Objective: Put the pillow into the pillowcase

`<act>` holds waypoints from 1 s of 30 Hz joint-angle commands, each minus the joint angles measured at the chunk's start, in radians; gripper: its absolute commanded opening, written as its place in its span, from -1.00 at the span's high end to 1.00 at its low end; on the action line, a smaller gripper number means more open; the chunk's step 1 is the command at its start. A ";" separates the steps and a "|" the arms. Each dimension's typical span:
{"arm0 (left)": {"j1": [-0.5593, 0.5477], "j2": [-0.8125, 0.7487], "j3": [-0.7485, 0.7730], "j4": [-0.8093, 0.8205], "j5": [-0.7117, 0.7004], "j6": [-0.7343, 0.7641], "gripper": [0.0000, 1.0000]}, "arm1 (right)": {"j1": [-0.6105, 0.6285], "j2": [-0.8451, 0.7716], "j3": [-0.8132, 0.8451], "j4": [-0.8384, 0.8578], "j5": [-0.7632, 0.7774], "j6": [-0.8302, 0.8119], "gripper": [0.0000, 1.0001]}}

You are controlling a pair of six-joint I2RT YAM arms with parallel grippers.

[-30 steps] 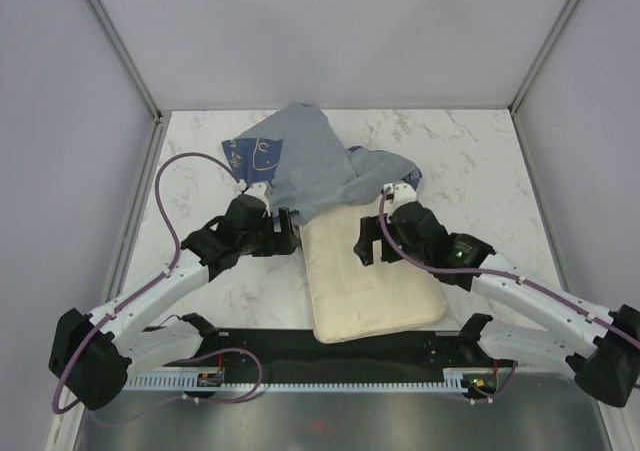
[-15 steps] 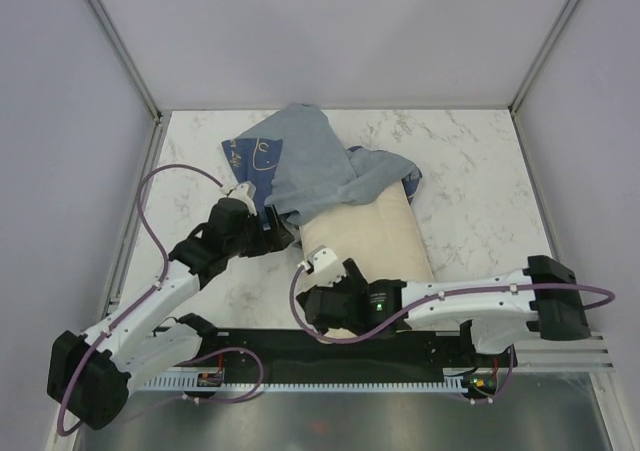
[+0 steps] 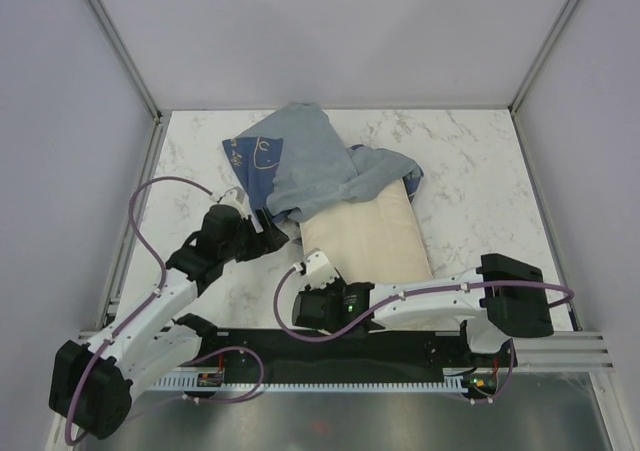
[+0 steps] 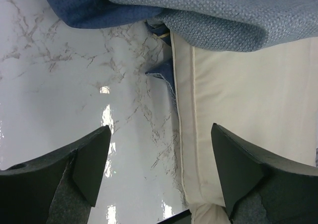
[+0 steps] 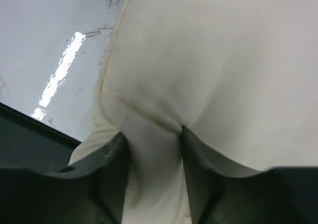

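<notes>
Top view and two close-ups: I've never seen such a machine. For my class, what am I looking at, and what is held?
Two robot arms stand at a marble table. The wide picture looks down from above; each close-up comes from a camera on one wrist. A cream pillow lies with its far end under a blue pillowcase. The right arm's fingers pinch the pillow's near edge; the left arm's fingers hang open over its left edge, holding nothing.
</notes>
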 commanded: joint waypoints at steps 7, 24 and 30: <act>0.006 0.143 -0.009 0.164 0.106 -0.021 -0.71 | -0.087 -0.187 0.013 0.018 0.002 -0.099 1.00; 0.003 0.507 0.147 0.371 0.103 -0.061 -0.58 | -0.240 -0.356 0.176 0.001 -0.159 -0.225 1.00; 0.003 0.616 0.149 0.429 0.113 -0.127 -0.59 | -0.280 -0.388 0.216 0.006 -0.153 -0.216 1.00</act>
